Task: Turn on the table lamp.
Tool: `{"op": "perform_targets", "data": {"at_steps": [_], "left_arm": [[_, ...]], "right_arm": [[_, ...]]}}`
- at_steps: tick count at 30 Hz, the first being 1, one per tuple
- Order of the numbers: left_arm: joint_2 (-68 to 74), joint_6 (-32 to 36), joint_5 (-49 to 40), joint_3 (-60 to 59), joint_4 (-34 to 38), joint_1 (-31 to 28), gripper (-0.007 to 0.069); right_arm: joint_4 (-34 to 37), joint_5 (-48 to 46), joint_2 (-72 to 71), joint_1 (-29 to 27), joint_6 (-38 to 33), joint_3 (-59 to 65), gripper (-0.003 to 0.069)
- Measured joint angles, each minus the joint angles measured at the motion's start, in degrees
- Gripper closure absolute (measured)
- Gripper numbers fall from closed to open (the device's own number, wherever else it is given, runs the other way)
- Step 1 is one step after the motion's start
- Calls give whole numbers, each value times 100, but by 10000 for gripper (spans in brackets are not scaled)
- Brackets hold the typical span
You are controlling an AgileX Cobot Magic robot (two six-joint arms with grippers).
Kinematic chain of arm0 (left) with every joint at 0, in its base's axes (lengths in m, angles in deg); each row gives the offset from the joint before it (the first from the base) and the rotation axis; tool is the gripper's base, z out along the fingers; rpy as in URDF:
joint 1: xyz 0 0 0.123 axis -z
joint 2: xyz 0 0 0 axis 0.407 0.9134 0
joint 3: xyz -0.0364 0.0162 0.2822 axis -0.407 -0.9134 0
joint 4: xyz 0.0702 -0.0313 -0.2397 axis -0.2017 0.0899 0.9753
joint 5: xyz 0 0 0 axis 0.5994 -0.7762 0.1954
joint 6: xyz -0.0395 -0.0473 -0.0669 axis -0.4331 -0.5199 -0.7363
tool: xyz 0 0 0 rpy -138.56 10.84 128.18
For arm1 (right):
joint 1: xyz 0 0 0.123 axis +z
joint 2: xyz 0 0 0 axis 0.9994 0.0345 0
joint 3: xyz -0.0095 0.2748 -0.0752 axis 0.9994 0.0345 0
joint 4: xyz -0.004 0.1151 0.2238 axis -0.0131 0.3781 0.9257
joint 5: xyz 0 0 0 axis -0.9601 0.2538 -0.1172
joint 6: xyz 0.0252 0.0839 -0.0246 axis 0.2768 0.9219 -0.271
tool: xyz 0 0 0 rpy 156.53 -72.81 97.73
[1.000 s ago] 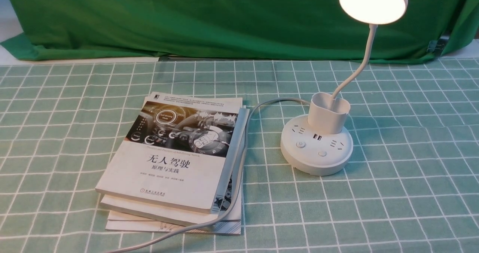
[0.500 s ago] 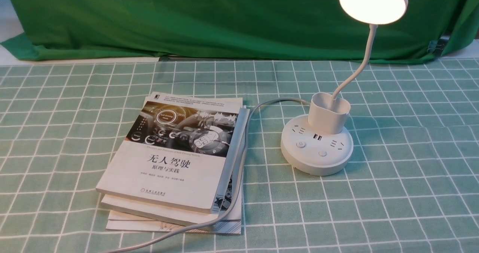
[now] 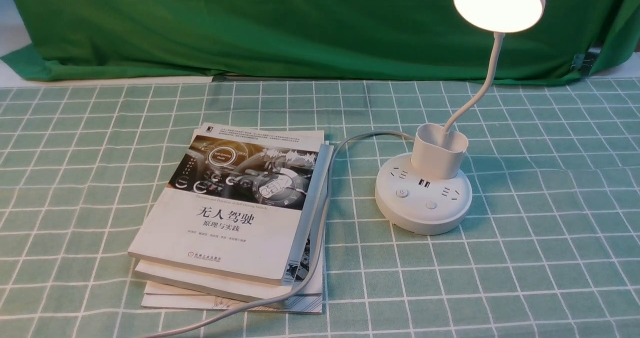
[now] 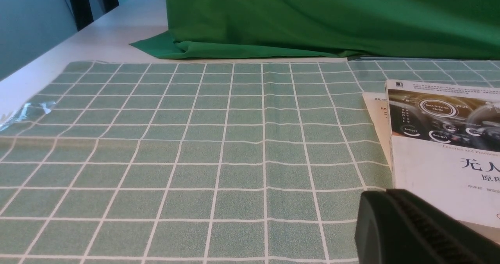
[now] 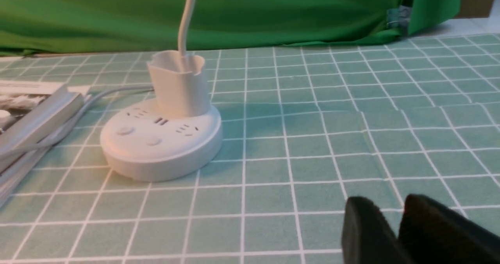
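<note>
Table lamp (image 3: 423, 198) lit, at 3 o'clock from book stack (image 3: 215, 208).

Front cam crops the top of its head (image 3: 499, 3), at 1 o'clock from base; R wrist cam loses the head entirely. I see R gripper (image 5: 390, 205) jaws spread, blurry; L gripper (image 4: 384, 195) jaws pressed together, dark.

Table (image 3: 530, 278), covered with a green cloth patterned in a white grid. Borne directly on it: at left of centre, a stack of flat rectangular books and papers (image 3: 210, 248), the top one white with a dark picture; at right, a white table lamp with round puck base (image 3: 425, 213), lit disc head raised; between them, a thin grey cable (image 3: 367, 134), draped partly over the stack.
</note>
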Motion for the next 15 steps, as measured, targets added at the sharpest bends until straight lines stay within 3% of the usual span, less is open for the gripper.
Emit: {"op": "perform_targets", "data": {"at_steps": [15], "left_arm": [[0,0,0,0,0,0,603]], "right_arm": [[0,0,-2,13,0,0,442]]}}
